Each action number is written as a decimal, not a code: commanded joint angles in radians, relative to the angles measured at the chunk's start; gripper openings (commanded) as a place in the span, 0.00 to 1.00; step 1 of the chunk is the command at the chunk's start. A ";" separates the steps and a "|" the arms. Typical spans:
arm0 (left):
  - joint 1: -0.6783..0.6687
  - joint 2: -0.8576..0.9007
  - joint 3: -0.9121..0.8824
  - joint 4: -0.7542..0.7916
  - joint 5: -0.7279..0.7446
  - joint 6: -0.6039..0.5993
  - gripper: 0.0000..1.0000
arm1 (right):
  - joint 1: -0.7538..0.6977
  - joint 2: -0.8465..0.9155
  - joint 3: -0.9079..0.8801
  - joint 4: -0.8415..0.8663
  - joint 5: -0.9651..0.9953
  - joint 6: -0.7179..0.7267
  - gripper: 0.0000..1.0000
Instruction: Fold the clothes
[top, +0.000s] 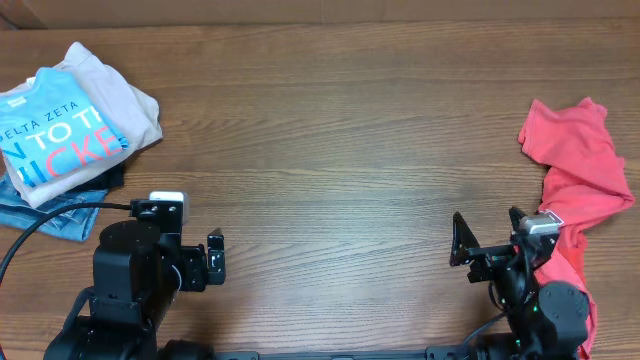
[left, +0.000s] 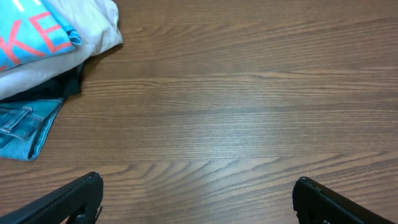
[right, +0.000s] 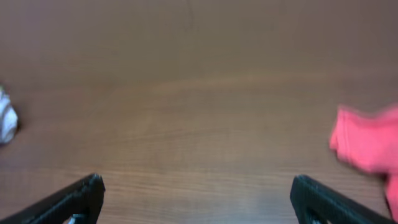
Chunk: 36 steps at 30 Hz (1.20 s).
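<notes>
Here we are over a wooden desk, and both arms are held well up at the near edge. The left fingers are spread wide, released, with nothing but bare wood between them. Same on the other side: the right fingers stand fully apart and hold nothing. Up in the far left corner there's a pile, and on top lies the sky-blue T-shirt, folded, with its big white and red letters facing up. It rests on a cream garment, with a dark garment and a denim piece poking out underneath at the near side. Across at the right edge, well apart from that pile, the red T-shirt lies crumpled and unfolded, its lower part trailing down beside the right arm. The right wrist view catches it as a blurred red shape at the right edge, beyond the fingertips and not touching them.
</notes>
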<state>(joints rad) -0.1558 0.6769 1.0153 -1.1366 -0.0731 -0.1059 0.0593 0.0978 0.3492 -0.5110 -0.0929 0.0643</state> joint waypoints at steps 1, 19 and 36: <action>-0.001 -0.001 -0.007 0.003 -0.012 -0.014 1.00 | -0.003 -0.068 -0.127 0.164 -0.013 -0.029 1.00; -0.001 -0.001 -0.007 0.003 -0.012 -0.014 1.00 | 0.002 -0.095 -0.341 0.438 -0.008 -0.072 1.00; -0.001 -0.001 -0.007 0.003 -0.012 -0.014 1.00 | 0.002 -0.095 -0.341 0.438 -0.008 -0.072 1.00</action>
<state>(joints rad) -0.1558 0.6769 1.0138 -1.1362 -0.0731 -0.1055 0.0597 0.0132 0.0185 -0.0795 -0.1001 -0.0010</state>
